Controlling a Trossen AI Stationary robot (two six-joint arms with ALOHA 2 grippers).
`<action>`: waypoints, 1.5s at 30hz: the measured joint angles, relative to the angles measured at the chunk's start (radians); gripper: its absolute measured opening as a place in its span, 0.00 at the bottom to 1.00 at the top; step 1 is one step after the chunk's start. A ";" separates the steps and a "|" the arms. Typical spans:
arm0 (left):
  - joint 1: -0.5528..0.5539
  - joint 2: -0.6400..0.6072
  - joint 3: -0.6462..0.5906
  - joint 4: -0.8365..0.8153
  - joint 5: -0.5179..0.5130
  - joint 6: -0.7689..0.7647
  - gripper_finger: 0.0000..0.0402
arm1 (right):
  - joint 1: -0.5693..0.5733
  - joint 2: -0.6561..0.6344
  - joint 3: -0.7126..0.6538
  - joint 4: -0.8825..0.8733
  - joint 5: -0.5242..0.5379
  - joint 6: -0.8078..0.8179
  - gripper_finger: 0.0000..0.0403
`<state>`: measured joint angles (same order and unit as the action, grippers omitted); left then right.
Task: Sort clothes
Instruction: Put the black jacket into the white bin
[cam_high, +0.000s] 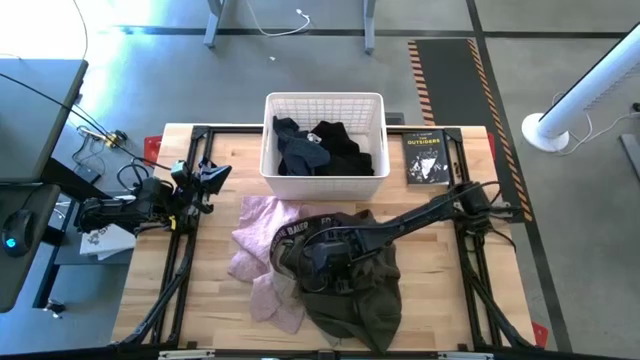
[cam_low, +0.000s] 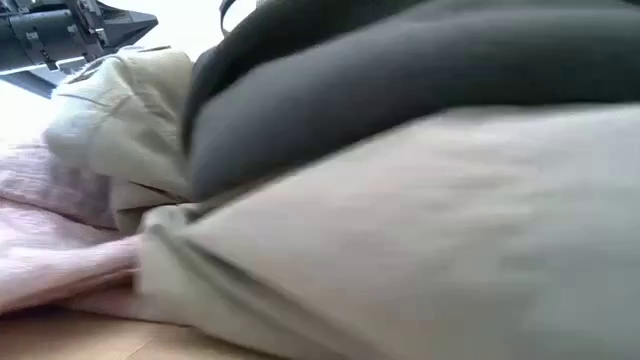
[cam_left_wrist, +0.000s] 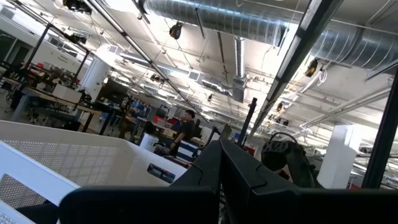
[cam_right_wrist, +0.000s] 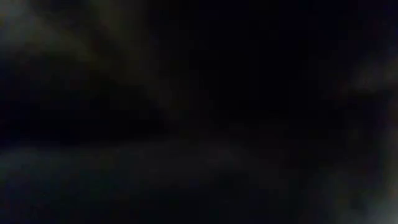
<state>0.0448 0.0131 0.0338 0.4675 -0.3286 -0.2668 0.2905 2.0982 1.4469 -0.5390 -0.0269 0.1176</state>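
The high view looks straight down on the whole counter (cam_high: 440, 300), taking in the white basket (cam_high: 324, 105), the pale pink garment (cam_high: 262, 235) and the khaki trousers (cam_high: 350, 290). The low view sits at counter height, facing level and so near the trousers (cam_low: 430, 240) that fabric fills nearly all of it, with the pink garment (cam_low: 50, 240) at its edge; those two clothes are what it shares with the high view. The left wrist view tilts up across the basket rim (cam_left_wrist: 68, 155) toward the room's ceiling ducts (cam_left_wrist: 249, 18), while the right wrist view is almost wholly dark, pressed too close to tell anything.
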 joint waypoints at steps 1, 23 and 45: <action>0.000 0.000 0.000 0.000 0.000 0.000 0.00 | -0.001 0.014 0.001 0.017 0.000 0.010 0.48; 0.000 0.000 0.000 -0.003 -0.001 -0.001 0.00 | -0.005 -0.627 0.090 0.202 0.296 -0.050 0.08; 0.000 0.000 0.000 -0.007 -0.026 0.007 0.00 | 0.090 -0.551 -0.366 0.356 0.029 0.059 0.12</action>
<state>0.0448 0.0132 0.0338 0.4606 -0.3546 -0.2600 0.3801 1.5472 1.0806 -0.1835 0.0018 0.1767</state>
